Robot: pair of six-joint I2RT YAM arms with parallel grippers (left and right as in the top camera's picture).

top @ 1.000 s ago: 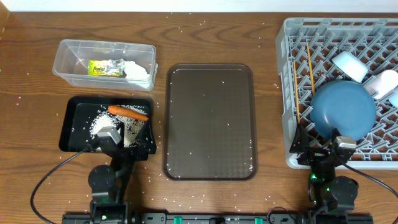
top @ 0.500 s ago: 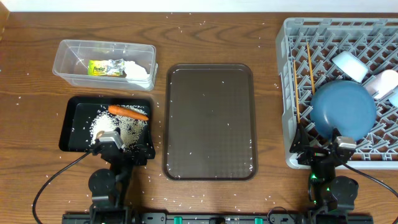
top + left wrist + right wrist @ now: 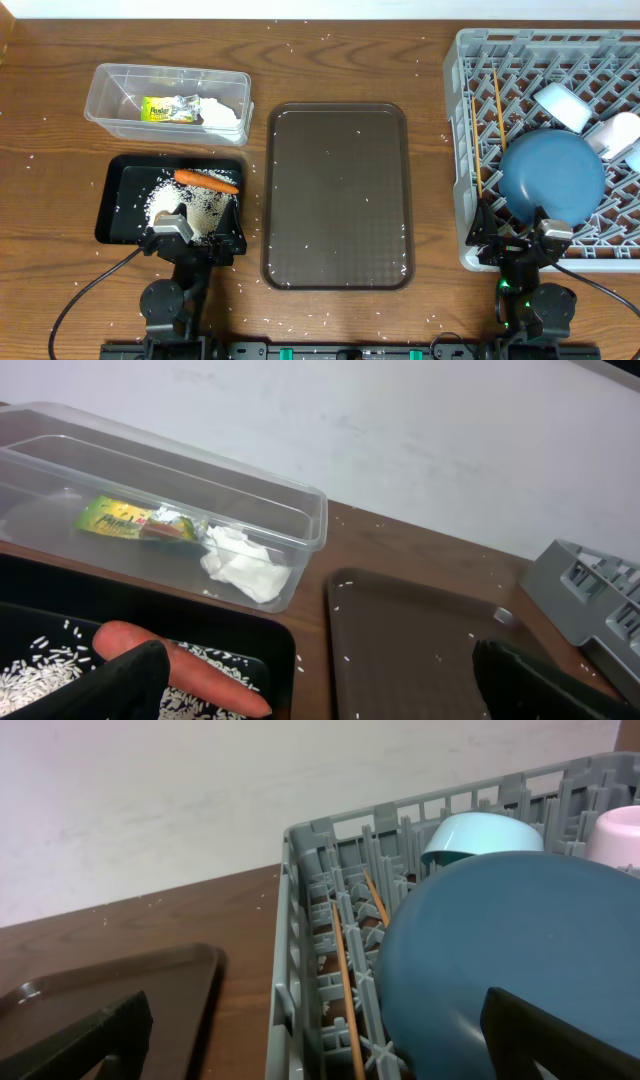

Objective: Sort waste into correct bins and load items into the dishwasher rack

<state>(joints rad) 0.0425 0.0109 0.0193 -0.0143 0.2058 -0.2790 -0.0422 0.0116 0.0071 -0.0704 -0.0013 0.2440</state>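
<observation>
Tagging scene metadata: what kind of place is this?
Likely a lab mock-up of a dish-clearing station, not a real kitchen: grey dishwasher rack on a wooden table, brown serving tray, plain white wall behind.

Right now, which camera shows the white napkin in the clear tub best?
The left wrist view: the napkin lies close, its folds visible, in the clear tub beside the wrapper. Overhead shows only a small white patch; the right wrist view misses it.

We see the left tool (image 3: pixel 190 236) draw back from over the black bin (image 3: pixel 108 205) toward its near rim, a little further at each step. More of the rice (image 3: pixel 205 203) below the carrot (image 3: pixel 207 181) now lies uncovered.
</observation>
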